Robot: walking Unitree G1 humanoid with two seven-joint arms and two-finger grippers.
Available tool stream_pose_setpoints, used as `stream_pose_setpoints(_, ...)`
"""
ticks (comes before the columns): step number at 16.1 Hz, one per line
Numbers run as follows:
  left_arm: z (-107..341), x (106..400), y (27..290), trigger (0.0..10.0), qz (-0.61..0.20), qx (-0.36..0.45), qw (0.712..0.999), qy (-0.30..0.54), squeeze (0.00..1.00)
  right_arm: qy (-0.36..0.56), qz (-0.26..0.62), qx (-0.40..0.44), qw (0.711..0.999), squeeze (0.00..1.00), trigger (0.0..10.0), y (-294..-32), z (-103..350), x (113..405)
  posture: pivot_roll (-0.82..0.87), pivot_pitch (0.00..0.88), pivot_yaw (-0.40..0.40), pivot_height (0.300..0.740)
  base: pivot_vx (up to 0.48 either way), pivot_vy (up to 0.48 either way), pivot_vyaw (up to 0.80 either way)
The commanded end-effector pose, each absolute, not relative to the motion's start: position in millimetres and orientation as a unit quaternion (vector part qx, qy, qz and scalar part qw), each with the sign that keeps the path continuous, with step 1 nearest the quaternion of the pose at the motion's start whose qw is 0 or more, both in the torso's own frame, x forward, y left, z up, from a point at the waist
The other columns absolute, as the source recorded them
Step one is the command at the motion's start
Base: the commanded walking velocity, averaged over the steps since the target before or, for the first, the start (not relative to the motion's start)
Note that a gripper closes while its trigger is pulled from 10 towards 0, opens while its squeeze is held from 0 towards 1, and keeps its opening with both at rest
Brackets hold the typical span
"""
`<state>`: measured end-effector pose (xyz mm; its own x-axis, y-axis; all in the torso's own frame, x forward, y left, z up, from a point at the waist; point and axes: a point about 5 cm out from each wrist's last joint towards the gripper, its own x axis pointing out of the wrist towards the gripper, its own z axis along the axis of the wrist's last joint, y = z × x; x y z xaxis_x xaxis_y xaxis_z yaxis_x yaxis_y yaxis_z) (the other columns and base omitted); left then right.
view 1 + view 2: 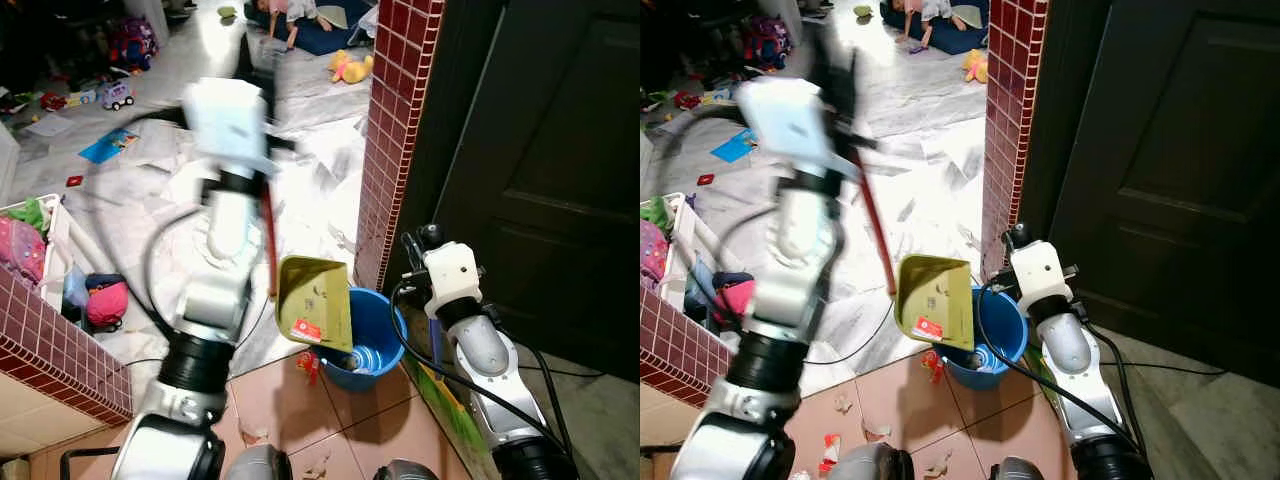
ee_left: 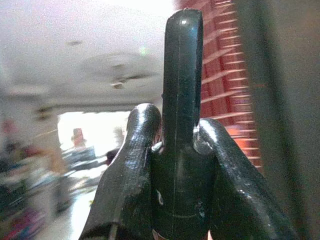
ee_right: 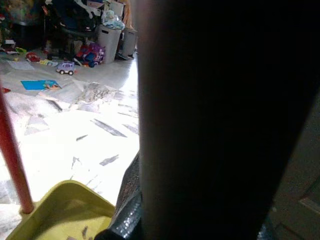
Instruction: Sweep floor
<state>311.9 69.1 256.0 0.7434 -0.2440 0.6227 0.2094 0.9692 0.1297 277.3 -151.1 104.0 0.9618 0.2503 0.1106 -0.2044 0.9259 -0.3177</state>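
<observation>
At frame centre, I see the yellow dustpan (image 1: 315, 300) tipped over the blue bucket (image 1: 385, 322), its red handle (image 1: 268, 240) rising to my left gripper (image 2: 181, 150), fingers clamped on a black grip.

left arm (image 1: 225, 190) blurred, bucket (image 1: 385, 335) partly hidden

The dustpan (image 1: 315, 300) tilts over the bucket (image 1: 380, 340), just left of the tiled pillar (image 1: 395, 130)

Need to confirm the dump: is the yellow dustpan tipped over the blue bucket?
Tipped. The dustpan hangs steeply, its lower edge over the bucket.
</observation>
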Motion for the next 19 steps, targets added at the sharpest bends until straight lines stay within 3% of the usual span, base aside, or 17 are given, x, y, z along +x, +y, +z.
stream_pose_setpoints(1, 259, 304, 57, 10.0, -0.172, 0.047, 0.916, -0.360, 0.00, -0.092, 0.117, -0.159, 0.976, 0.00, 10.0, -149, 112, 282, -0.08, 0.000, 0.083, 0.740, 0.000, 0.000, 0.00)
stream_pose_setpoints(2, 258, 292, 36, 10.0, -0.265, 0.090, 0.881, -0.382, 0.00, -0.094, 0.116, -0.161, 0.976, 0.00, 10.0, -150, 113, 283, -0.08, 0.000, 0.087, 0.740, 0.000, 0.000, 0.00)
stream_pose_setpoints(10, 248, 264, 5, 10.0, -0.427, 0.216, 0.769, -0.425, 0.00, -0.104, 0.115, -0.167, 0.974, 0.00, 10.0, -146, 115, 288, -0.09, 0.000, 0.095, 0.740, 0.000, 0.000, 0.00)
stream_pose_setpoints(13, 257, 257, 1, 10.0, -0.449, 0.212, 0.753, -0.431, 0.00, -0.106, 0.127, -0.174, 0.971, 0.00, 10.0, -143, 115, 288, -0.09, 0.000, 0.082, 0.740, 0.000, 0.000, 0.00)
stream_pose_setpoints(16, 263, 252, -5, 10.0, -0.490, 0.185, 0.755, -0.395, 0.00, -0.107, 0.128, -0.175, 0.970, 0.00, 10.0, -143, 116, 290, -0.09, 0.000, 0.078, 0.740, 0.000, 0.000, 0.00)
stream_pose_setpoints(19, 270, 258, -3, 10.0, -0.464, 0.165, 0.771, -0.403, 0.00, -0.106, 0.132, -0.176, 0.970, 0.00, 10.0, -141, 114, 290, -0.09, 0.000, 0.075, 0.740, 0.000, 0.000, 0.00)
